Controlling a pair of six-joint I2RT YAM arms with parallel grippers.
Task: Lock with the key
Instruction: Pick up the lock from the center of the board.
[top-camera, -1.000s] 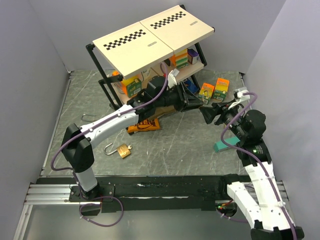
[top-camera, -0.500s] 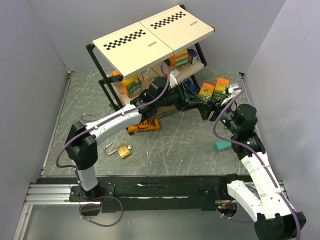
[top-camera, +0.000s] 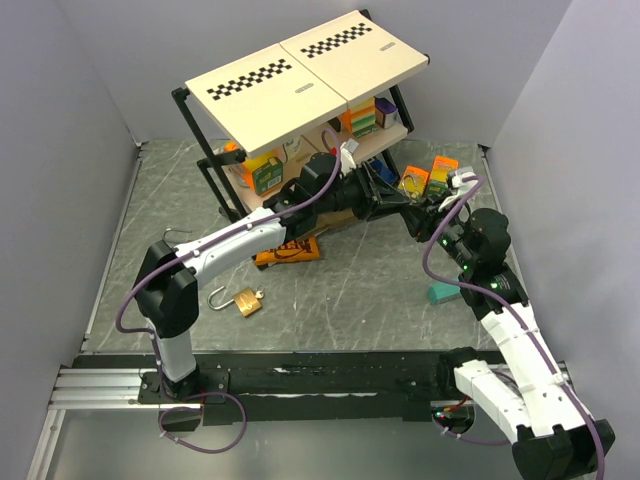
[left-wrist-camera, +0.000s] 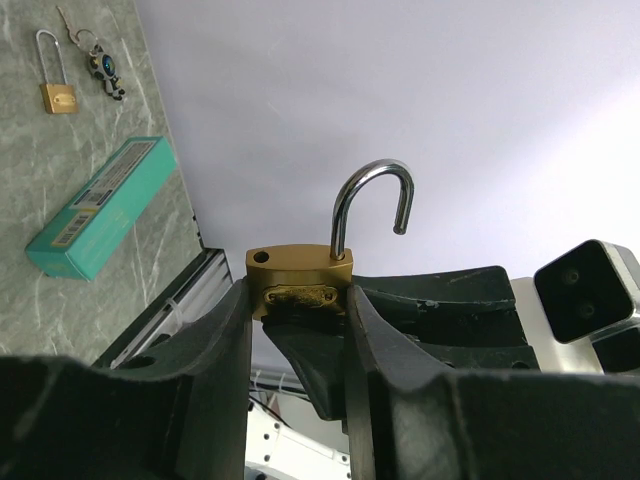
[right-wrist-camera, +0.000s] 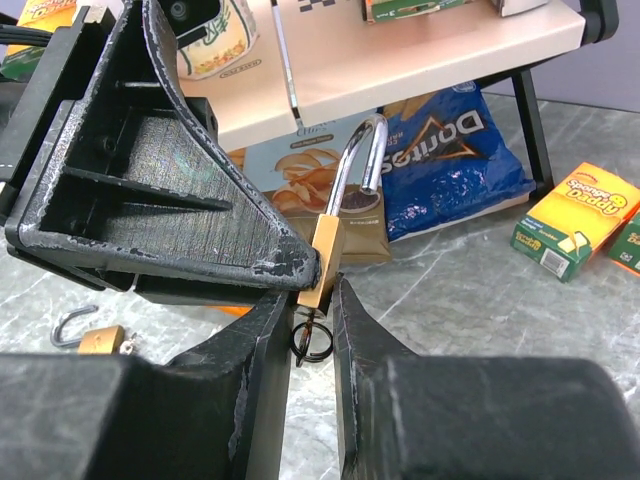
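Examining the top view, we found both arms meeting right of centre in the upper half of the frame, in front of the shelf rack (top-camera: 300, 85) and clear of the worktop (top-camera: 350, 290).

The left pincer (left-wrist-camera: 298, 312) was clamped on the brass padlock (left-wrist-camera: 300, 270), one finger on each narrow edge of the body. Its shackle (left-wrist-camera: 372, 200) stood open, the free end swung out of its hole.

In the right wrist view, the right pincer (right-wrist-camera: 312, 295) stood directly below the padlock, its fingers close together on either side of the key ring (right-wrist-camera: 312, 338) that hung from the underside. We could not tell whether the fingers had gripped it. The key itself could not be made out.

We judged the step in hand to be taking the padlock over with the right pincer.

We judged that the next move called for a firm pinch on the padlock by the right pincer and a release by the left pincer. The shackle would then have to be pressed home and the key turned.

A second padlock (top-camera: 247, 301) lay on the worktop at lower left, apart from the work.
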